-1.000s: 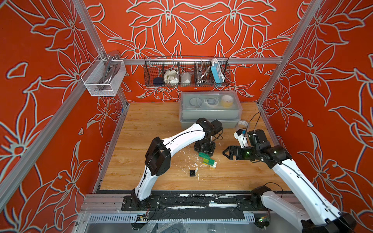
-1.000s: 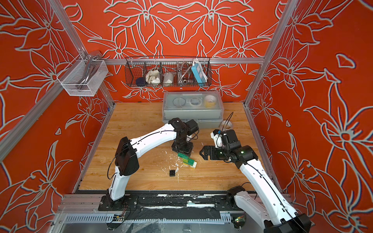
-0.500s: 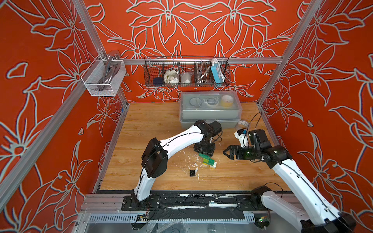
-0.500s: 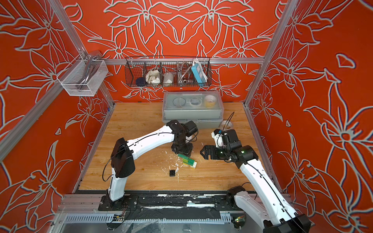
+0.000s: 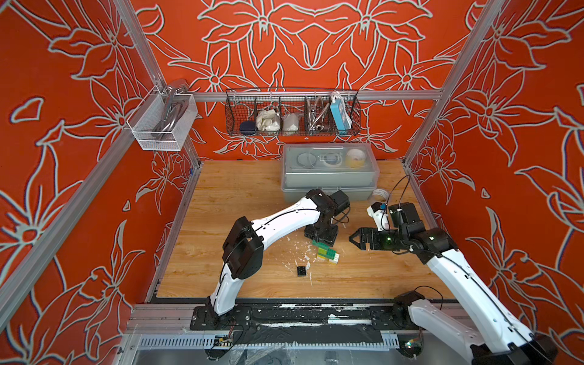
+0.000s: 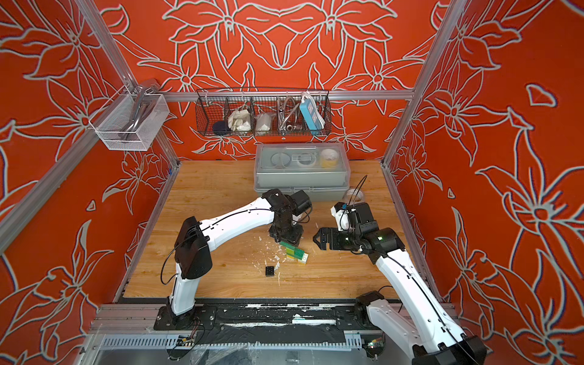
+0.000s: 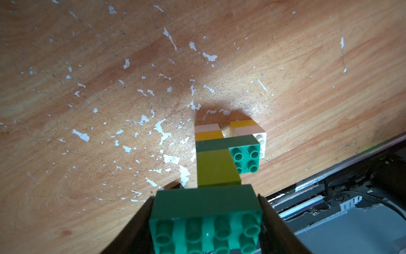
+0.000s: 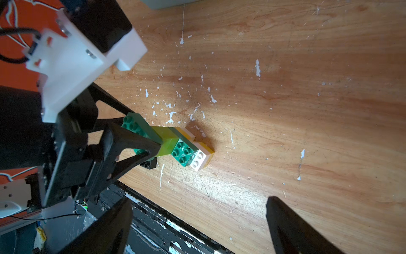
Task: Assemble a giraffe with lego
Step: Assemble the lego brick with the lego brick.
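The giraffe [image 5: 326, 252] [image 6: 296, 252] leans on the wooden table [image 5: 246, 202], leg end on the wood, in both top views. It has white and yellow legs, a dark green body, a lime neck [image 7: 217, 167] and a dark green head. My left gripper [image 7: 205, 198] [image 5: 320, 237] is shut on the head brick, one finger against each end. In the right wrist view the giraffe [image 8: 169, 140] points away from that gripper [image 8: 142, 129]. A loose black lego brick [image 5: 301, 271] [image 8: 149, 163] lies close by. My right gripper [image 8: 198, 201] [image 5: 352, 238] hovers open and holds nothing, right of the giraffe.
A grey lidded plastic box [image 5: 328, 177] stands at the back of the table, a tape roll [image 5: 380, 194] beside it. Wire baskets [image 5: 292, 117] [image 5: 161, 123] hang on the walls. White flecks scatter around the bricks. A black rail [image 5: 284, 313] runs along the front edge.
The left arm's elbow has shifted slightly; its gripper stays on the giraffe's head. The right arm and the black brick have not moved.
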`<action>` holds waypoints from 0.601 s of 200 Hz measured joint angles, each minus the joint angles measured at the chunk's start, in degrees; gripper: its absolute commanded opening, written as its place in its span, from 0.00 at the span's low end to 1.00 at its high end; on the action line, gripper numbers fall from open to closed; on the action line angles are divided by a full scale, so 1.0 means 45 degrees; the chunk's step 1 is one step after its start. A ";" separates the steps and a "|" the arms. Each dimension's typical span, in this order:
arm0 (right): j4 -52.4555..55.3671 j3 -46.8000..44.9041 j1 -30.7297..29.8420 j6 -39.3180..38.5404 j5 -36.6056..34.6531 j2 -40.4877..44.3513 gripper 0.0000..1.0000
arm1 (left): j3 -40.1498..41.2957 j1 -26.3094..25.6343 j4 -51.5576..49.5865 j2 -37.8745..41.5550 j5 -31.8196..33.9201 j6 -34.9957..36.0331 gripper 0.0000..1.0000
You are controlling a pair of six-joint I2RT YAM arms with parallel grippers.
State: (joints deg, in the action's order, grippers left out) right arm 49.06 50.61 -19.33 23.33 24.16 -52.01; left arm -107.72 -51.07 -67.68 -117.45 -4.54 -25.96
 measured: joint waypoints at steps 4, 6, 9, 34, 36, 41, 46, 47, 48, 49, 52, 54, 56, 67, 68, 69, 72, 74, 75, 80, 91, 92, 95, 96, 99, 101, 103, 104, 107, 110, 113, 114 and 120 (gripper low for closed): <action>0.0000 0.0000 0.0010 0.0000 0.0000 0.0000 1.00 | 0.0000 0.0000 0.0000 0.0000 0.0000 -0.0005 0.48; 0.0000 0.0000 0.0019 -0.0005 0.0000 0.0000 1.00 | 0.0000 0.0000 0.0000 0.0000 0.0000 -0.0005 0.48; 0.0000 0.0000 0.0024 0.0000 0.0000 0.0000 1.00 | 0.0000 0.0000 0.0000 0.0000 0.0000 -0.0005 0.48; 0.0000 0.0000 0.0044 0.0000 0.0029 0.0000 1.00 | 0.0000 0.0015 0.0005 0.0000 -0.0005 -0.0112 0.48; 0.0000 0.0000 0.0044 0.0000 0.0034 0.0000 1.00 | 0.0000 0.0015 0.0005 0.0000 -0.0010 -0.0121 0.48; 0.0000 0.0000 0.0044 0.0000 0.0039 0.0000 1.00 | 0.0000 0.0019 0.0000 0.0000 -0.0010 -0.0151 0.48; 0.0000 0.0000 0.0044 0.0000 0.0039 0.0000 1.00 | 0.0000 0.0024 0.0000 0.0000 -0.0015 -0.0165 0.48; 0.0000 0.0000 0.0044 0.0000 0.0039 0.0000 1.00 | 0.0000 0.0024 0.0000 0.0000 -0.0015 -0.0170 0.48; 0.0000 0.0000 0.0044 -0.0005 0.0039 0.0000 1.00 | 0.0000 0.0024 0.0000 0.0000 -0.0015 -0.0175 0.48; 0.0000 0.0000 0.0044 -0.0005 0.0044 0.0000 1.00 | 0.0000 0.0024 0.0000 0.0000 -0.0015 -0.0180 0.48; 0.0000 0.0000 0.0044 -0.0005 0.0044 0.0000 1.00 | 0.0005 0.0024 0.0000 0.0000 -0.0019 -0.0189 0.48; 0.0000 0.0000 0.0044 0.0000 0.0044 0.0000 1.00 | 0.0005 0.0029 0.0005 0.0000 -0.0019 -0.0194 0.48; 0.0000 0.0000 0.0044 -0.0005 0.0044 0.0000 1.00 | 0.0005 0.0029 0.0005 0.0000 -0.0024 -0.0199 0.48; 0.0000 0.0000 0.0049 -0.0005 0.0044 0.0005 1.00 | 0.0049 0.0053 0.0034 0.0015 -0.0073 -0.0233 0.48; 0.0000 0.0000 0.0049 0.0000 0.0044 0.0005 1.00 | 0.0053 0.0058 0.0039 0.0015 -0.0073 -0.0233 0.48; 0.0000 0.0000 0.0049 0.0000 0.0044 0.0005 1.00 | 0.0058 0.0058 0.0039 0.0019 -0.0078 -0.0233 0.48; 0.0000 0.0000 0.0049 0.0000 0.0044 0.0005 1.00 | 0.0078 0.0078 0.0053 0.0029 -0.0092 -0.0243 0.48; 0.0000 0.0000 0.0049 0.0000 0.0044 0.0005 1.00 | 0.0097 0.0083 0.0073 0.0039 -0.0112 -0.0248 0.48; 0.0000 0.0000 0.0049 -0.0005 0.0049 0.0010 1.00 | 0.0102 0.0087 0.0078 0.0044 -0.0117 -0.0248 0.48; 0.0005 0.0000 0.0049 0.0000 0.0049 0.0015 1.00 | 0.0146 0.0112 0.0107 0.0073 -0.0141 -0.0248 0.48; 0.0000 0.0000 0.0063 -0.0005 0.0063 0.0024 1.00 | 0.0238 0.0160 0.0165 0.0126 -0.0175 -0.0257 0.48; 0.0000 0.0000 0.0063 0.0000 0.0063 0.0029 1.00 | 0.0253 0.0165 0.0175 0.0136 -0.0180 -0.0257 0.48; 0.0000 0.0000 0.0068 0.0000 0.0068 0.0034 1.00 | 0.0277 0.0175 0.0194 0.0151 -0.0199 -0.0257 0.48; 0.0000 0.0000 0.0068 0.0000 0.0073 0.0039 1.00 | 0.0287 0.0180 0.0199 0.0155 -0.0204 -0.0257 0.48; 0.0000 0.0000 0.0068 0.0000 0.0073 0.0044 1.00 | 0.0311 0.0189 0.0214 0.0175 -0.0214 -0.0257 0.48; 0.0000 0.0000 0.0068 0.0000 0.0073 0.0049 1.00 | 0.0330 0.0194 0.0223 0.0189 -0.0223 -0.0257 0.48; 0.0000 0.0000 0.0068 0.0000 0.0078 0.0049 1.00 | 0.0345 0.0199 0.0228 0.0194 -0.0233 -0.0257 0.48; 0.0000 0.0000 0.0068 0.0000 0.0078 0.0049 1.00 | 0.0355 0.0204 0.0233 0.0199 -0.0238 -0.0257 0.48; 0.0000 0.0000 0.0068 -0.0005 0.0083 0.0053 1.00 | 0.0374 0.0209 0.0248 0.0209 -0.0248 -0.0257 0.48; 0.0000 0.0000 0.0068 0.0000 0.0092 0.0053 1.00 | 0.0393 0.0209 0.0262 0.0223 -0.0253 -0.0253 0.48; -0.0005 0.0000 0.0068 0.0000 0.0107 0.0053 1.00 | 0.0403 0.0214 0.0277 0.0233 -0.0253 -0.0253 0.48; 0.0000 0.0000 0.0068 0.0000 0.0112 0.0053 1.00 | 0.0408 0.0214 0.0282 0.0233 -0.0253 -0.0248 0.48; -0.0005 0.0000 0.0068 0.0000 0.0121 0.0053 1.00 | 0.0432 0.0219 0.0301 0.0243 -0.0257 -0.0243 0.48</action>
State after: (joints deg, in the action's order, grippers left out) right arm 49.04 50.61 -19.03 23.33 24.71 -51.77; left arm -105.78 -50.09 -66.32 -116.36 -5.69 -27.05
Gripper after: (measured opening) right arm 0.995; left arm 0.623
